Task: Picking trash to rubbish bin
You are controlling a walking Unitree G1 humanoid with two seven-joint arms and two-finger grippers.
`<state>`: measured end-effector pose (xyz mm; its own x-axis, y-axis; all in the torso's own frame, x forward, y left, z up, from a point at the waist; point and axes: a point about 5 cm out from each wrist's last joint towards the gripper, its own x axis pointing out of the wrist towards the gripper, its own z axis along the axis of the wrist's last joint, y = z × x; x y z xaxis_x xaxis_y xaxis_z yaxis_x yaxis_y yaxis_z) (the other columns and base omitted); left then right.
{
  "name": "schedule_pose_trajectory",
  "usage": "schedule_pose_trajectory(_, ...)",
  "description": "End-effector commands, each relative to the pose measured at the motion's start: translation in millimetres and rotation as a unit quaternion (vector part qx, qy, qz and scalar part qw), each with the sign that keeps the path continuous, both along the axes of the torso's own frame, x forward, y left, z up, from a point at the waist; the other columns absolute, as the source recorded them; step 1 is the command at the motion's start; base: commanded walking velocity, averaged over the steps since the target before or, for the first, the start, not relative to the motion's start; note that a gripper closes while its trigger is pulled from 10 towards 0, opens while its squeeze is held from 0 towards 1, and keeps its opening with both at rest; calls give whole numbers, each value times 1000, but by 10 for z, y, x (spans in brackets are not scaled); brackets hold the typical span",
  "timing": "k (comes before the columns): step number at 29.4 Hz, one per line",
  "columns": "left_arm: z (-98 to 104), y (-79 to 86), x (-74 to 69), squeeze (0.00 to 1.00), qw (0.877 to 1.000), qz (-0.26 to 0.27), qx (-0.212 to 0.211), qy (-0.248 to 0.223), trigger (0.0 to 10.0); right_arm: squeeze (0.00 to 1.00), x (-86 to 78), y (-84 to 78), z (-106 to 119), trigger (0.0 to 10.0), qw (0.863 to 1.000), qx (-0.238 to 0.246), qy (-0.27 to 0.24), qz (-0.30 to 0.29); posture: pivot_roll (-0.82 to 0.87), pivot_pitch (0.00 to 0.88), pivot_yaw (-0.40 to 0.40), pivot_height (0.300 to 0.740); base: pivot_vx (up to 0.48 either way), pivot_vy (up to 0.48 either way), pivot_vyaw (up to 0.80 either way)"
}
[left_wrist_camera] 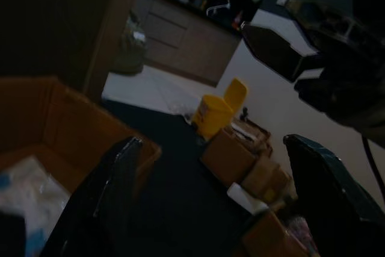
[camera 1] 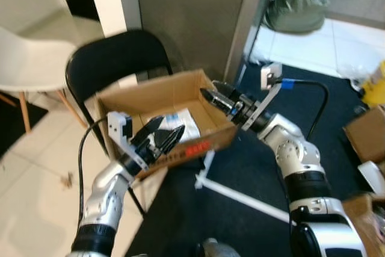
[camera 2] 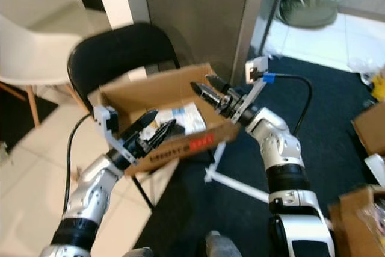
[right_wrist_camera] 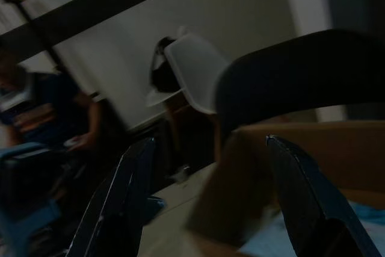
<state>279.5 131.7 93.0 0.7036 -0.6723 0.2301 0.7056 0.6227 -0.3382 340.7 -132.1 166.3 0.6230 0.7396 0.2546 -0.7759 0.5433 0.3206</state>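
Note:
An open cardboard box (camera 1: 162,94) rests on a black folding chair (camera 1: 114,58). A white and blue packet of trash (camera 1: 180,121) lies on the box floor. My left gripper (camera 1: 165,132) is open at the box's near front wall, with nothing between its fingers. My right gripper (camera 1: 210,89) is open over the box's right rim, pointing inward and holding nothing. The left wrist view shows the box corner (left_wrist_camera: 54,124) and the packet (left_wrist_camera: 30,191) beside its finger. The right wrist view looks across the box (right_wrist_camera: 313,148).
A white chair (camera 1: 30,52) stands at the left. Cardboard boxes (camera 1: 367,130) sit on the dark rug (camera 1: 301,100) at the right, and a yellow bin (left_wrist_camera: 213,112) stands beyond. A white bar (camera 1: 240,194) lies on the floor. A person (right_wrist_camera: 42,106) sits in the background.

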Motion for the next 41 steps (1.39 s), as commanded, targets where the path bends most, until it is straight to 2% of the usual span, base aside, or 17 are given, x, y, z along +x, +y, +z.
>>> schedule_pose_trajectory(1, 7, 15, 2, 0, 1000, 0, 6, 0, 9647, 0, -3, 16, -9, 10000, 1000, -3, 2, 3, 35, 29, -27, 740, -368, 0, 0)
schedule_pose_trajectory(4, 7, 13, 2, 0, 1000, 0, 7, -1, 9373, 0, -2, 16, -12, 10000, 1000, -3, 3, 2, 35, 29, -27, 740, -369, 0, 0)
schedule_pose_trajectory(12, 3, 6, 0, 0, 1000, -1, 8, -1, 9412, 0, -2, 12, -18, 10000, 1000, -5, 4, 3, 34, 23, -30, 740, -369, 0, 0)
schedule_pose_trajectory(30, -9, -8, -4, 0, 1000, -3, 8, 0, 8196, 0, -2, 11, -34, 10000, 1000, -6, 7, 0, 32, 9, -32, 740, -367, 0, 0)
schedule_pose_trajectory(32, -9, -10, 2, 0, 1000, -2, 7, 0, 6863, 0, 6, 5, -37, 10000, 1000, -3, 9, -5, 32, 6, -33, 740, -364, 0, 0)
schedule_pose_trajectory(33, -9, -10, 2, 0, 1000, -2, 7, 0, 6863, 0, 6, 5, -37, 10000, 1000, -3, 9, -5, 32, 6, -33, 740, -364, 0, 0)
schedule_pose_trajectory(35, -6, -10, 10, 0, 1000, -1, 6, 0, 5922, 0, 15, -1, -37, 10000, 1000, -1, 11, -10, 32, 6, -34, 740, -364, 0, 0)
schedule_pose_trajectory(37, -5, -10, 13, 0, 1000, -1, 6, 0, 5922, 0, 18, -4, -38, 10000, 1000, 1, 12, -11, 32, 6, -34, 740, -364, 0, 0)
schedule_pose_trajectory(38, -2, -5, 18, 0, 1000, 2, 4, 0, 5294, 0, 21, -7, -39, 10000, 1000, 2, 13, -15, 32, 6, -34, 740, -326, 0, 0)
schedule_pose_trajectory(39, 7, 13, 39, 0, 1000, 14, -2, -1, 10000, 0, 24, -9, -40, 10000, 1000, 3, 15, -17, 32, 6, -34, 740, 0, 0, 0)
schedule_pose_trajectory(41, 21, 34, 76, 0, 999, 32, -9, -2, 10000, 0, 29, -11, -38, 10000, 1000, 3, 17, -20, 30, 9, -33, 740, 0, 0, 0)
